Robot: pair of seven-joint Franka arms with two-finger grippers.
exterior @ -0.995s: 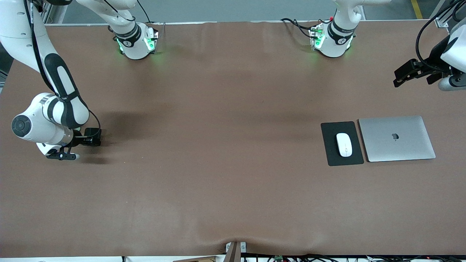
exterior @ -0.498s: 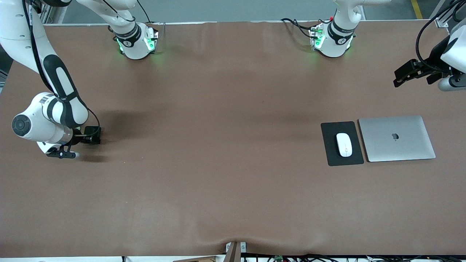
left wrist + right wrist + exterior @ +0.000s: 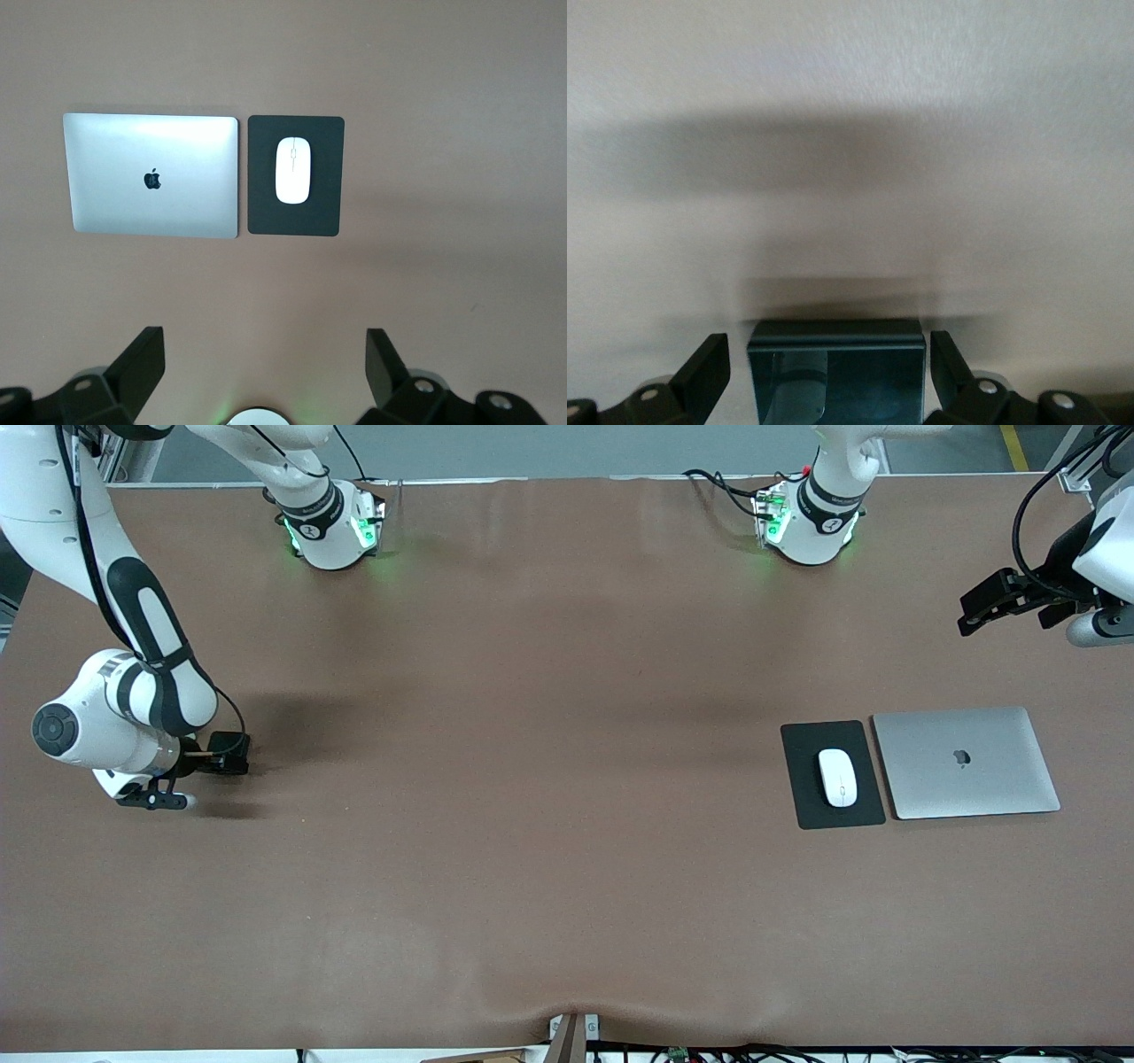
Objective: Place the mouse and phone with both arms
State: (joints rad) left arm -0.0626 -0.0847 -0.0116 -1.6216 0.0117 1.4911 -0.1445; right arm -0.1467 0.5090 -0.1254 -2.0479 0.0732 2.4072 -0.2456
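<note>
Two arms on this bench, and only one is doing anything. At the edge by the right arm's end, the right pincer sits low, and over the last second it has crept just a shade toward the bench's middle, barely a nudge. The right wrist view shows why that matters: the phone, a glossy dark slab, sits squarely between the fingers, which are spread wide with a sliver of gap on each side, so nothing is gripped. That reads to me as having just let go of the phone, so its half of the job looks done.

Toward the edge by the left arm's end, nothing has stirred. The mouse lies centred on its black mat, with a closed silver laptop just beside the mat. That half looks done. The left pincer waits above the corner by the left arm's base, spread wide and empty.
</note>
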